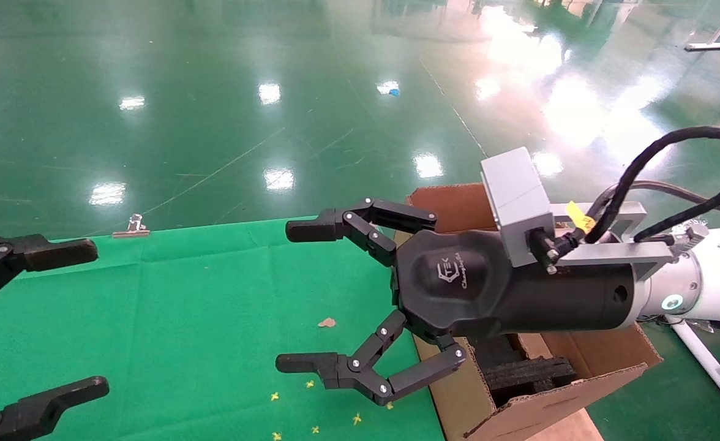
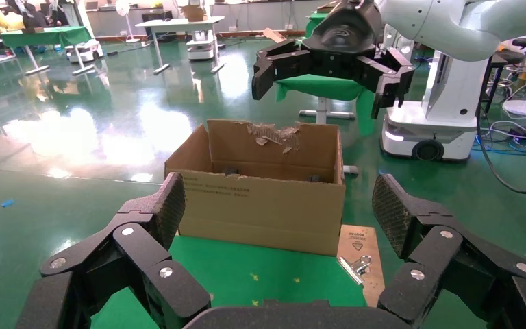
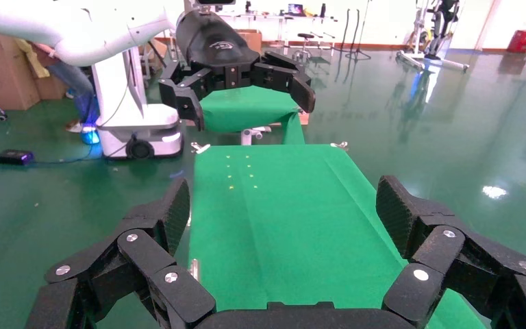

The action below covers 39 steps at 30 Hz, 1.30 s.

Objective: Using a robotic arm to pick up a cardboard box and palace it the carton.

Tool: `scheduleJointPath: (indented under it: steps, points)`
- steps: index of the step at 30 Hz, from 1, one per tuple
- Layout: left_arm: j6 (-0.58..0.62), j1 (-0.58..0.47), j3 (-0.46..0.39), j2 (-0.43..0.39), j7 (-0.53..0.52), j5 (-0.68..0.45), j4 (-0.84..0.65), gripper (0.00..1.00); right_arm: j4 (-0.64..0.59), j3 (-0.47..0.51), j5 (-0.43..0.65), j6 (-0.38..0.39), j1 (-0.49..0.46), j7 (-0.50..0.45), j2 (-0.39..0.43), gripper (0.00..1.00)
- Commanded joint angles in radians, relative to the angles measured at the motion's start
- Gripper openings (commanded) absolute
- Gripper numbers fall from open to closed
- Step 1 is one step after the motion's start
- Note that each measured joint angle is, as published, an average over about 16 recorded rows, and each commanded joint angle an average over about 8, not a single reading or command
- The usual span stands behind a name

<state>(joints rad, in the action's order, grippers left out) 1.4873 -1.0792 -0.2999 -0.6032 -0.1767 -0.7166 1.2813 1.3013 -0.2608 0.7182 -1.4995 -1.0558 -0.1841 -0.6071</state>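
Note:
The small cardboard box is out of view in every frame. The carton [image 1: 586, 358], large and brown with a torn flap, stands at the right end of the green table; black foam inserts [image 1: 528, 373] lie inside it. The left wrist view faces its side [image 2: 260, 205]. My right gripper [image 1: 299, 297] on the white arm hangs open and empty above the table just left of the carton, and it shows above the carton [image 2: 325, 75] in the left wrist view. My left gripper [image 1: 87, 318] hangs open and empty at the table's left end.
A green cloth [image 1: 182, 306] covers the table, with small yellow marks and a brown scrap [image 1: 326, 322] on it. Metal binder clips [image 1: 131, 226] [image 2: 356, 266] pinch its edges. Shiny green floor surrounds the table. A white robot base [image 2: 424, 130] stands beyond the carton.

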Motion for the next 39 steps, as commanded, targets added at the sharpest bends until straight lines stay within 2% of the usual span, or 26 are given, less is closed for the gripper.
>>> scheduleJointPath:
  steps: [1, 39]
  points:
    - [0.0, 0.0, 0.0, 0.0, 0.0, 0.0, 0.0, 1.0, -0.004, -0.005, 0.003, 0.001, -0.005, -0.001, -0.001, 1.0]
    - [0.0, 0.0, 0.0, 0.0, 0.0, 0.0, 0.0, 1.0, -0.022, -0.023, 0.014, 0.005, -0.023, -0.006, -0.005, 1.0]
